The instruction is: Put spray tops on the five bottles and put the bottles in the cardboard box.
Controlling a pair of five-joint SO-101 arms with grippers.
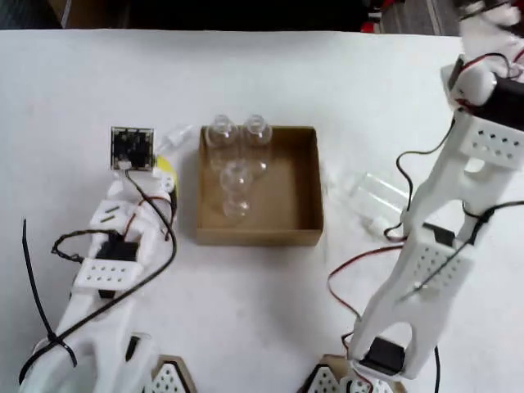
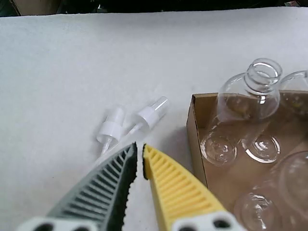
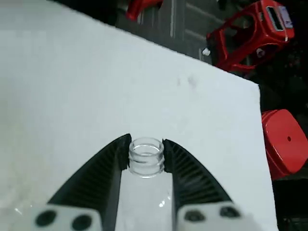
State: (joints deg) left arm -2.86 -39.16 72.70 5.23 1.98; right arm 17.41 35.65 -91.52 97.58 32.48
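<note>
The cardboard box [image 1: 311, 214] sits mid-table and holds three clear bottles without tops: two [image 1: 219, 133] [image 1: 257, 131] at its far wall and one [image 1: 236, 182] nearer the middle. The nearest box bottle [image 2: 250, 94] shows an open neck. Two white spray tops [image 2: 110, 129] [image 2: 152, 112] lie on the table beside the box, just beyond my left gripper [image 2: 140, 148], which is shut with nothing in it. My right gripper [image 3: 145, 143] is shut on a clear bottle [image 3: 146, 159] by its threaded, topless neck, held up at the table's far right [image 1: 488, 20]. Another clear bottle [image 1: 378, 196] lies right of the box.
The white table [image 1: 344, 90] ends in a far edge with red objects [image 3: 284, 144] on the floor beyond it. Cables [image 1: 352, 270] hang along both arms. The arm bases [image 1: 327, 381] stand at the near edge.
</note>
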